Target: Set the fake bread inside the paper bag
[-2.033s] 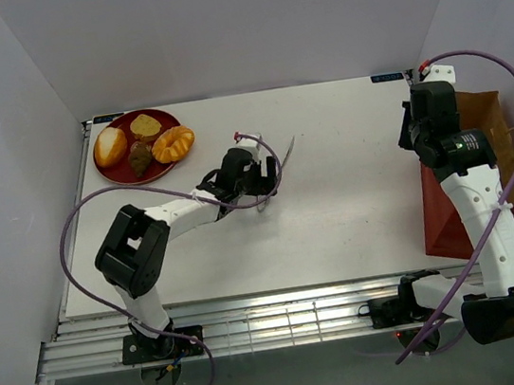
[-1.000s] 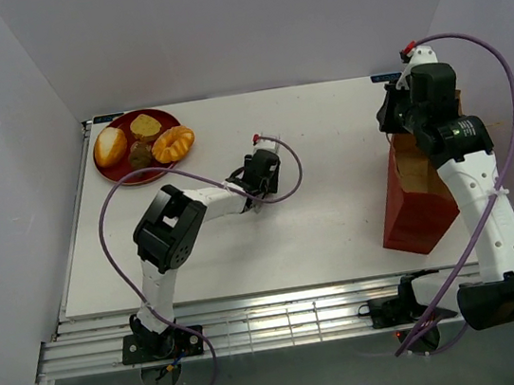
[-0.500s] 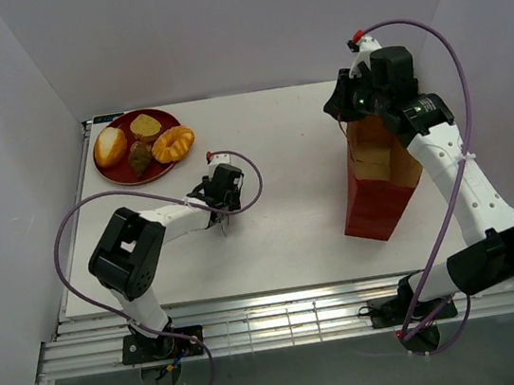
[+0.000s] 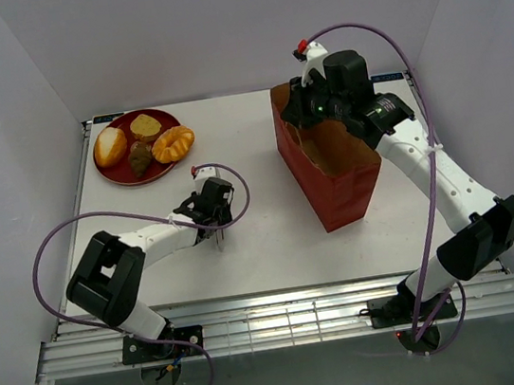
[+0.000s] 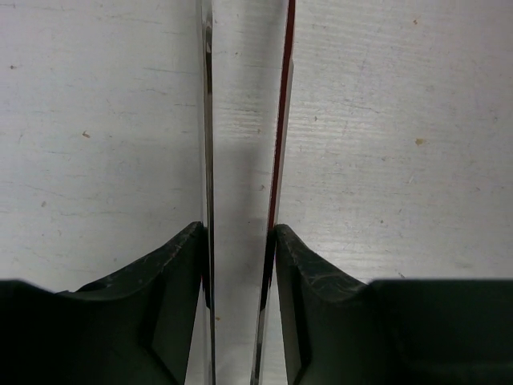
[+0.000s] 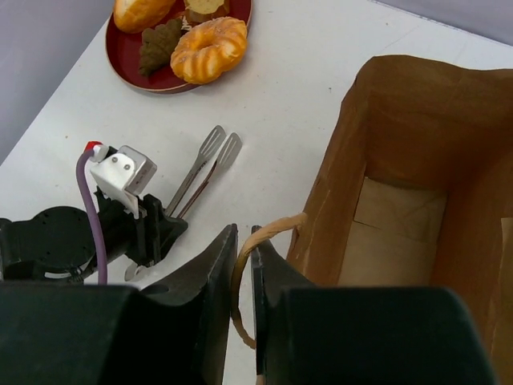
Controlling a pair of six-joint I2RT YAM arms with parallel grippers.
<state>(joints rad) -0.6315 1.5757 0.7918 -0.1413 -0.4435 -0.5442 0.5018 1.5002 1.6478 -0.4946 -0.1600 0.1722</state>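
Observation:
The fake bread lies on a round red plate (image 4: 120, 170) at the back left: a golden roll (image 4: 110, 146), a yellow-brown piece (image 4: 144, 126), a dark brown piece (image 4: 140, 156) and an orange ridged bun (image 4: 174, 144). The paper bag (image 4: 332, 182) stands upright right of centre, its mouth open upward. My right gripper (image 6: 244, 233) hovers at the bag's left rim. Its jaws stand a narrow slit apart, and the string handle (image 6: 268, 233) runs loosely through them. My left gripper (image 5: 239, 233) is shut on metal tongs (image 5: 276, 120) low over the table, well short of the plate.
In the right wrist view the tongs (image 6: 210, 156) point toward the plate (image 6: 124, 52), between it and the bag. White walls close the table on the left, back and right. A slatted rail runs along the near edge (image 4: 256, 322).
The right arm has carried the bag from the table's right edge leftward to right of centre, and its jaws have eased slightly. The left arm has drawn back left with the tongs.

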